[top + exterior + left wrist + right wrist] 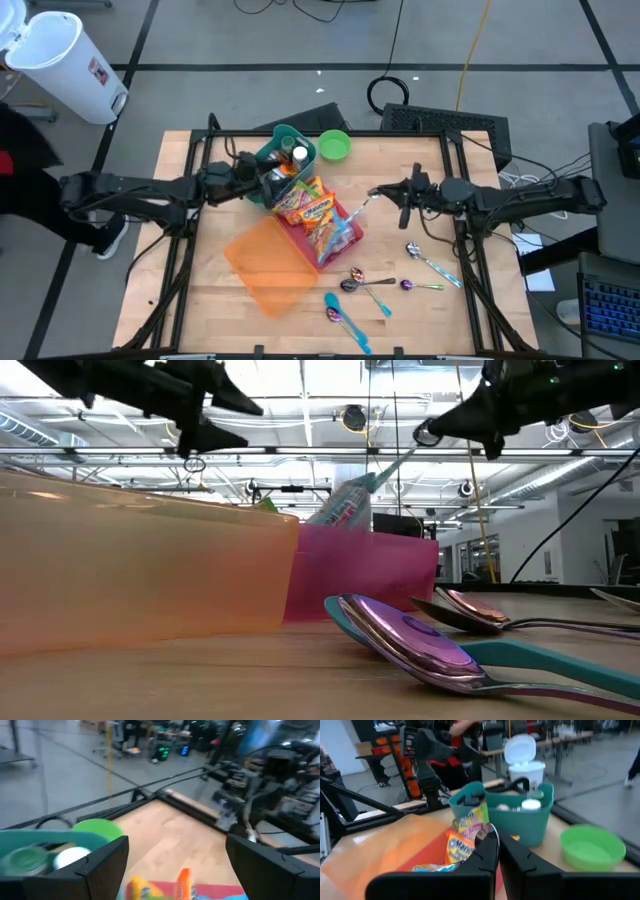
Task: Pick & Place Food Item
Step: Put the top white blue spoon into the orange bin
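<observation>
A pink tray at mid-table holds several bright snack packets. A spoon with a light blue handle rises out of it to my right gripper, which is shut on its bowl end, above the tray's right side. In the low view a blue and white packet stands above the pink wall and the spoon reaches up to the gripper. My left gripper is open and hovers by the packets and the teal basket, touching nothing. My right gripper pinches the spoon by its bowl end between its two shut fingers, which come in about level from the table's right side. The spoon slants down from the fingers, and its handle end is at the packets in the pink tray.
An orange bin lies next to the pink tray on the near side. The teal basket holds bottles, and a green bowl sits to its right. Several spoons lie near the front right. A white bin stands on the floor.
</observation>
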You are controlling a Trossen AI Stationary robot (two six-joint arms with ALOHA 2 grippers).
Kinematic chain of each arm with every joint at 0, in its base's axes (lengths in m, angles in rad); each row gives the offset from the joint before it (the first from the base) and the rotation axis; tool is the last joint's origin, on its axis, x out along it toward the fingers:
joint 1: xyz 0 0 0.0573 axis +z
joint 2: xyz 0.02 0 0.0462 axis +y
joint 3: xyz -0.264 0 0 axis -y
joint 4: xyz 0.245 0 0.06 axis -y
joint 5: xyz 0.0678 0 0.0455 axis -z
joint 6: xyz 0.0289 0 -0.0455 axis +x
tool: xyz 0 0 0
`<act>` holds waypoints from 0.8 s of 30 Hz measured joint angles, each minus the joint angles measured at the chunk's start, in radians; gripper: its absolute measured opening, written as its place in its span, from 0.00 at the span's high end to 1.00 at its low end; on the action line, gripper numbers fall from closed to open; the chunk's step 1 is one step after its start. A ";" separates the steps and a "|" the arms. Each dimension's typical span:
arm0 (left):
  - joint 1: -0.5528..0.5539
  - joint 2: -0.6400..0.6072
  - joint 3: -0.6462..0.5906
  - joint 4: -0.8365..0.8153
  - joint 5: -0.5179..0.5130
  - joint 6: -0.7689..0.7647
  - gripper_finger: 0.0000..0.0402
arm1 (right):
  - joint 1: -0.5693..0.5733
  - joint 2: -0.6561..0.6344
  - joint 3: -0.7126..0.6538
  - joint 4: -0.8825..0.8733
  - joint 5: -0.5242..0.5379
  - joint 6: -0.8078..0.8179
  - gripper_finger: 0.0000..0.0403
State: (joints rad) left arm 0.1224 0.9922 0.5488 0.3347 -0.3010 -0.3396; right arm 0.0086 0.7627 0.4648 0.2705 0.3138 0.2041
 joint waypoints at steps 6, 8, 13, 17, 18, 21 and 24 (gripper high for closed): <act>-0.001 0.128 0.001 0.249 0.156 -0.003 0.16 | 0.020 0.069 0.000 0.107 0.004 -0.125 1.00; -0.001 0.165 0.002 0.300 0.191 -0.021 0.16 | 0.027 0.080 0.000 0.123 0.005 -0.141 1.00; -0.011 0.278 0.054 0.303 0.231 -0.081 0.16 | 0.029 0.088 0.000 0.124 0.007 -0.146 1.00; -0.039 0.389 0.147 0.269 0.274 -0.052 0.16 | 0.037 0.086 0.000 0.122 0.051 -0.186 1.00; -0.048 0.415 0.176 0.255 0.283 -0.042 0.16 | 0.042 0.081 0.000 0.121 0.069 -0.205 1.00; -0.065 0.486 0.263 0.207 0.286 -0.024 0.16 | 0.066 0.070 0.001 0.142 0.082 -0.252 1.00; -0.073 0.544 0.343 0.176 0.286 -0.004 0.16 | 0.103 0.069 0.002 0.166 0.080 -0.302 1.00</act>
State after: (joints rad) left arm 0.0493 1.5359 0.8923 0.5111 -0.0154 -0.3435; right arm 0.1120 0.8320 0.4664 0.4365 0.3935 -0.0977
